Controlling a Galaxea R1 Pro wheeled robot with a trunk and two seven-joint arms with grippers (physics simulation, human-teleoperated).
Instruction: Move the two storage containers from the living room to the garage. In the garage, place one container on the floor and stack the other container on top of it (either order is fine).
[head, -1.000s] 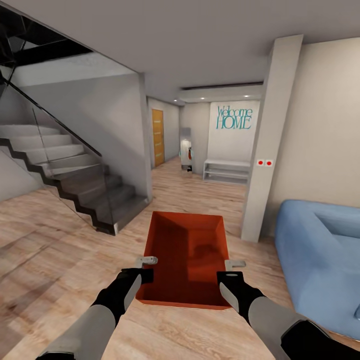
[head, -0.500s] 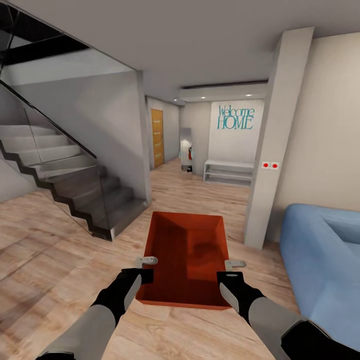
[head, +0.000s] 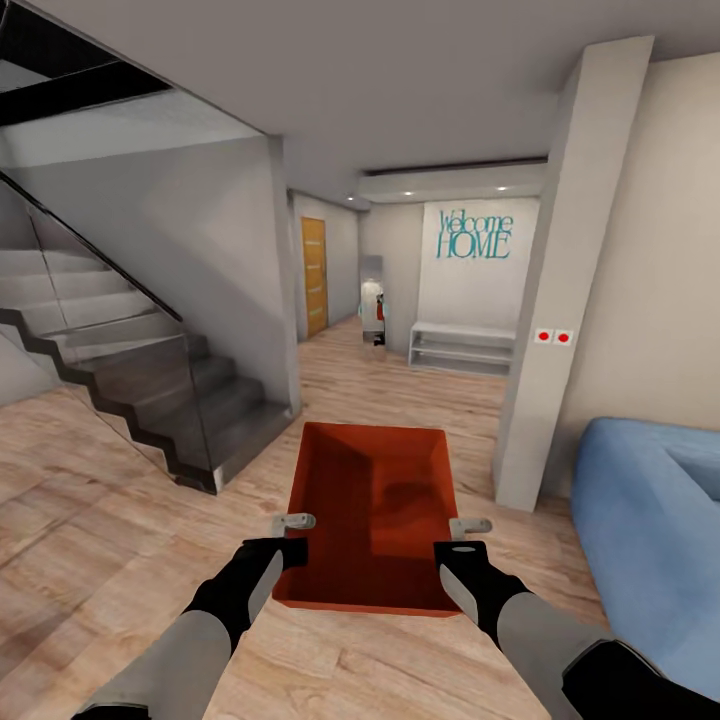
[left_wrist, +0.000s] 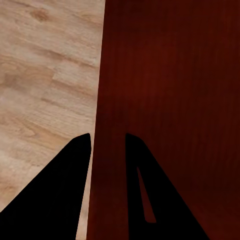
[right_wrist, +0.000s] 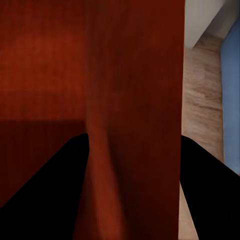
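Orange-red storage container (head: 372, 515) between black grippers, left gripper (head: 291, 537) and right gripper (head: 466, 541); pale wood-grain floor (head: 90, 520) beneath, blue sofa (head: 650, 520) beyond the right jaws, teal lettering (head: 474, 236) on white wall ahead

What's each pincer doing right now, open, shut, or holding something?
Left pincer: shut on the left wall of the orange-red rectangular open-topped container.
Right pincer: shut on the same container's right wall.

stairs (head: 150, 390): dark steps, glass side panel
pillar (head: 555, 270): white, two red switches (head: 553, 337)
sign (head: 473, 235): teal "Welcome HOME" on far wall
shelf (head: 458, 347): white, low, under sign
door (head: 314, 277): orange wood, hallway
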